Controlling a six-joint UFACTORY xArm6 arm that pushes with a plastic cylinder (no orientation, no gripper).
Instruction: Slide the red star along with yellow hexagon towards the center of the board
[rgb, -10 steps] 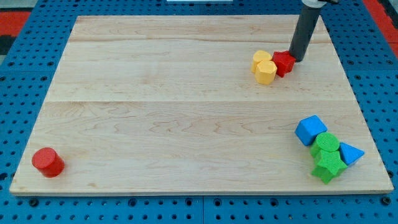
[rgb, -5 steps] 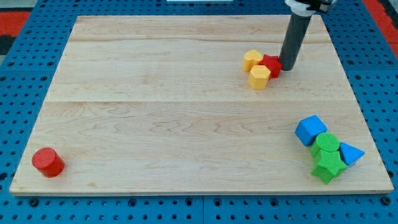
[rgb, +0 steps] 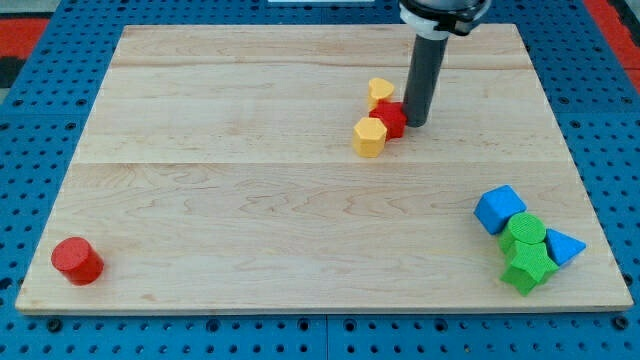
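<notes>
The red star (rgb: 390, 119) lies on the wooden board (rgb: 250, 200), right of centre in the upper half. The yellow hexagon (rgb: 369, 137) touches its lower left side. A second yellow block (rgb: 380, 92) sits just above and left of the star. My tip (rgb: 414, 123) rests against the star's right side, with the dark rod rising toward the view's top.
A red cylinder (rgb: 77, 260) stands near the board's bottom left corner. At the bottom right sits a cluster: a blue cube (rgb: 499, 209), a green cylinder (rgb: 524, 232), a green star (rgb: 529, 267) and a blue triangle (rgb: 563, 246).
My tip has moved left and slightly down, pushing the red star and both yellow blocks leftward. The yellow hexagon has shifted to the star's lower left; the other yellow block now trails above.
</notes>
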